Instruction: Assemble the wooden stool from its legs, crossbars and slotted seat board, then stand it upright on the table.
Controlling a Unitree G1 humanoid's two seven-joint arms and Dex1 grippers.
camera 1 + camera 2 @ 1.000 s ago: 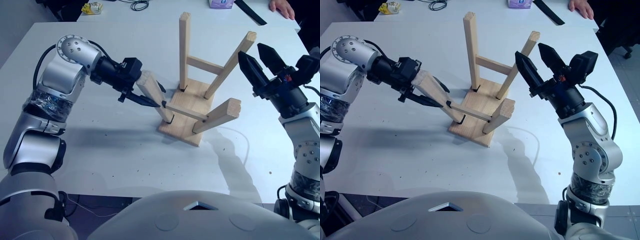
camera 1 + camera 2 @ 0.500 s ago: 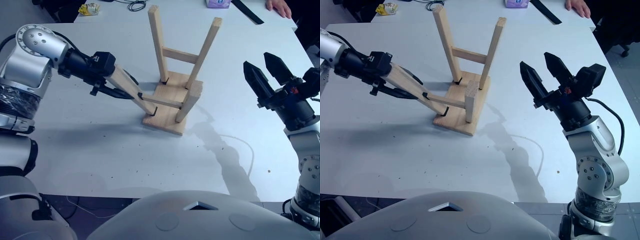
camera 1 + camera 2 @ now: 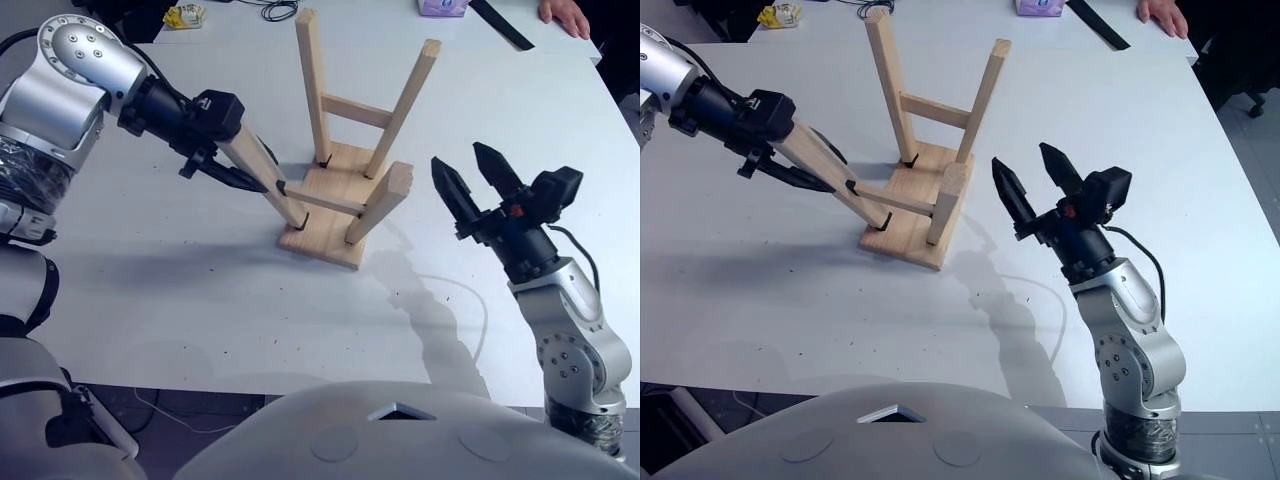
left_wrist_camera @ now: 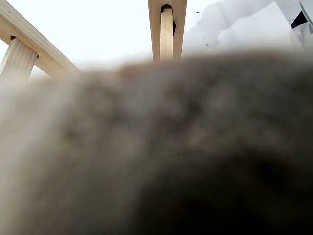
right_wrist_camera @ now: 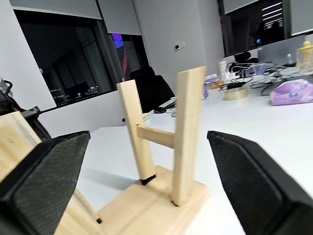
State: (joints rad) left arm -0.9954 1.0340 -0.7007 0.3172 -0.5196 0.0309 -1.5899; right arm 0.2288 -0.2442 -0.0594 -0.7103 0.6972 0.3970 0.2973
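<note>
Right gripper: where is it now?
In the eye views, the right gripper hovers open just right of the upside-down stool, clear of its nearest leg.

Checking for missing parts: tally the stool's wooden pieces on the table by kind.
Legs: 4
Crossbars: 2
Seat board: 1
Total: 7

Both head eyes look down over the worktop (image 3: 150, 300), sharing the stool (image 3: 330, 232) at 12 o'clock; wrist cameras sit close, facing it.
</note>
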